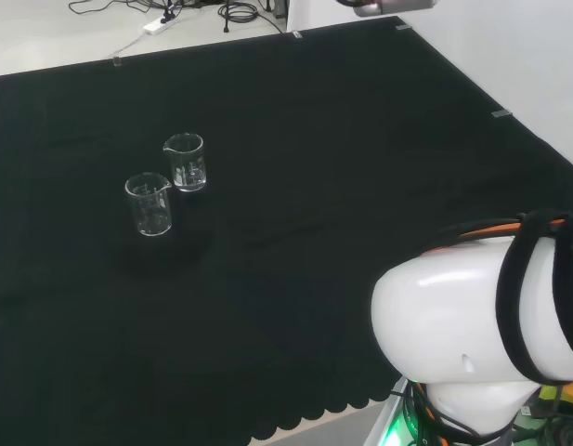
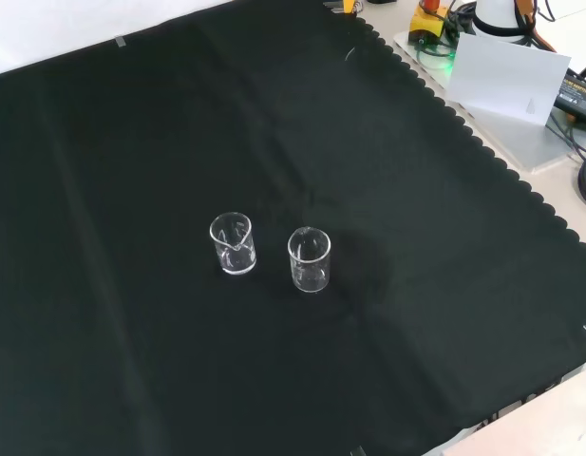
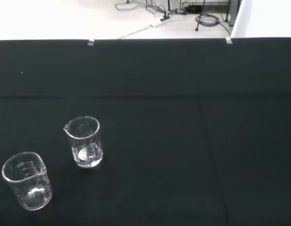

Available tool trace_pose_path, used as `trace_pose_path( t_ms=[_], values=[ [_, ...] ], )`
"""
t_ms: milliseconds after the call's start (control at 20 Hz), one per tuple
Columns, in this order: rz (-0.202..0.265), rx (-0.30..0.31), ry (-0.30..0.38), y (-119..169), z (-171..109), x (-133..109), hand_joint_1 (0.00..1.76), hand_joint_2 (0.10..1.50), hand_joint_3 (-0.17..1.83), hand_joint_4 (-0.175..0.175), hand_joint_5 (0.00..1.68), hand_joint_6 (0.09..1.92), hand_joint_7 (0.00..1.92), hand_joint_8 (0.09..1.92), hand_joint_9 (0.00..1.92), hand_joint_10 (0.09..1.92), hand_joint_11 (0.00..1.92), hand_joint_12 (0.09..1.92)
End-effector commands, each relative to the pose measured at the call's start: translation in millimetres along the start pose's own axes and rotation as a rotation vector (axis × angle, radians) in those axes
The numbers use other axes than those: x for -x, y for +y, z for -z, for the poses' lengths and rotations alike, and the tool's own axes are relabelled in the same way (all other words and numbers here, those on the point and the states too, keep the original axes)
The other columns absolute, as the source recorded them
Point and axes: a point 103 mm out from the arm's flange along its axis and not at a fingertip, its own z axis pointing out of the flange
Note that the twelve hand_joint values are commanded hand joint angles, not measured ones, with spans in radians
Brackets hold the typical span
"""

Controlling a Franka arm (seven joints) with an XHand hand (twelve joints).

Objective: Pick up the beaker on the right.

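Note:
Two small clear glass beakers stand upright on the black cloth, close together and apart from each other. In the head view one beaker (image 1: 186,163) stands farther off and a little to the right of the other beaker (image 1: 149,204). The front view shows them side by side: one beaker (image 2: 234,244) on the left, the other beaker (image 2: 310,259) on the right. In the wrist view both appear at a distance, a nearer beaker (image 3: 27,180) and a farther beaker (image 3: 85,142). The nearer one looks empty; the farther one holds a little clear liquid.
The arm's white link (image 1: 481,330) stands at the head view's lower right. The cloth's scalloped edge (image 2: 463,128) runs along the front view's right, with a white sheet (image 2: 506,76) and cables beyond it. Cables and a power strip (image 1: 158,25) lie on the floor past the bench.

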Motion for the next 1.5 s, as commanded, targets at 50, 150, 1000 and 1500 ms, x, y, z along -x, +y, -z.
trace_pose_path(
  t_ms=[50, 150, 1000, 1500],
  values=[
    [-0.01, -0.014, -0.002, -7.2, 4.5, -1.3, 0.11, 1.34, 0.23, -0.009, 0.26, 0.09, 0.12, 0.44, 0.12, 0.61, 0.0, 0.89],
    [-0.012, -0.01, 0.003, -4.8, 0.3, -3.4, 0.18, 1.3, 0.2, -0.011, 0.24, 0.09, 0.13, 0.46, 0.13, 0.62, 0.0, 0.9],
    [0.019, 0.002, 0.14, 83.0, -63.6, 28.5, 0.61, 1.08, 0.15, -0.035, 0.28, 0.09, 0.21, 0.58, 0.25, 0.68, 0.0, 1.13],
    [0.082, 0.007, 0.193, 181.7, -128.0, 49.6, 0.8, 0.79, 0.6, -0.043, 0.34, 0.09, 0.22, 0.63, 0.31, 0.68, 0.0, 1.26]
  ],
)
